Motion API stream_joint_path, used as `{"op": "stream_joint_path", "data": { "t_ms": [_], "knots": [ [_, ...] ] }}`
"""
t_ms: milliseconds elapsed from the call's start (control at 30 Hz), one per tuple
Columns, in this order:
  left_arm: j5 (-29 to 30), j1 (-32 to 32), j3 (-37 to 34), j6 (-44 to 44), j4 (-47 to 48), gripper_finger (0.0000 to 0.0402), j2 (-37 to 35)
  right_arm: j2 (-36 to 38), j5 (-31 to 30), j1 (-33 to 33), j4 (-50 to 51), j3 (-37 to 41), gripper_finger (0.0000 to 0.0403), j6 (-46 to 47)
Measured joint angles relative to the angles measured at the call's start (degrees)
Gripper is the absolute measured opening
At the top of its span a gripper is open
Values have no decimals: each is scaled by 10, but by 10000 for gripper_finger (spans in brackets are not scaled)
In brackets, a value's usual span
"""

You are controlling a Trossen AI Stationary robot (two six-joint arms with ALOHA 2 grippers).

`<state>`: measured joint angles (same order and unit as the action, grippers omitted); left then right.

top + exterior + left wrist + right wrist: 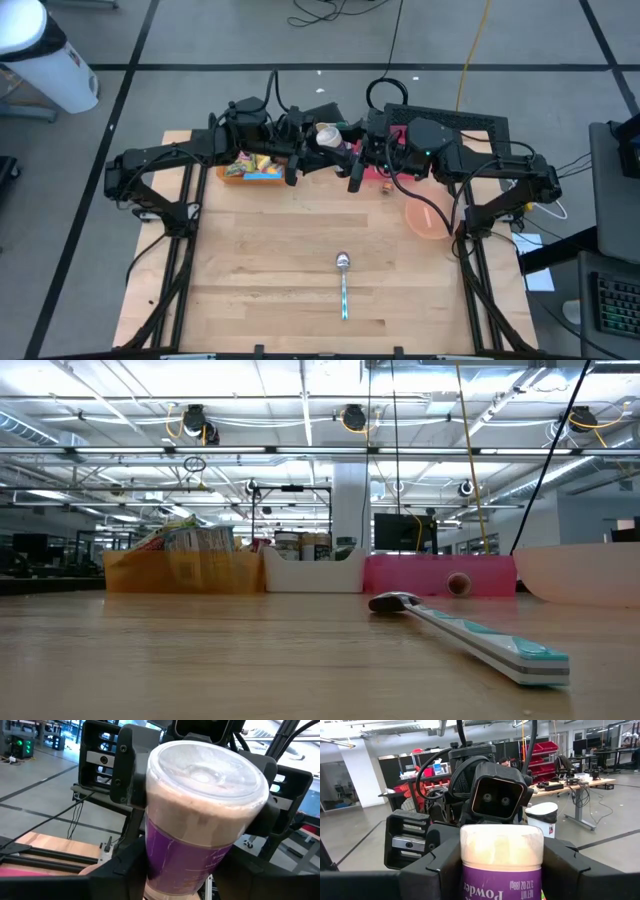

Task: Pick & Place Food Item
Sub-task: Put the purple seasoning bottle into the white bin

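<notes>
Powder container (327,135), purple-labelled with a clear base, was held aloft between both arms above the white bin (313,571), which stood between the orange bin (183,571) and pink bin (438,574). Left gripper (200,865) pinched its body; right gripper (501,865) clamped it from the opposite side. A spoon (344,283) lay well apart from the white bin.

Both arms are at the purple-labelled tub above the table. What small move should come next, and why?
Probably hold the right gripper clamped on the tub and let the left gripper settle its hold first: the tub hangs between them, high above the table.
</notes>
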<state>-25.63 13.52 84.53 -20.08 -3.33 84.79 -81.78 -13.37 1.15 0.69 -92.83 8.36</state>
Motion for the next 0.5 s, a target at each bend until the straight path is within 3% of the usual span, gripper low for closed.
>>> {"op": "stream_joint_path", "data": {
  "t_ms": [267, 500],
  "knots": [
    [0, 0, 0, 1, 0, 200, 0, 0, 1, 4, 0, 0, 204, 0],
    [2, 0, 0, -2, -5, 197, 0, 19, 6, 15, 2, 2, 253, -3]
  ]
}}
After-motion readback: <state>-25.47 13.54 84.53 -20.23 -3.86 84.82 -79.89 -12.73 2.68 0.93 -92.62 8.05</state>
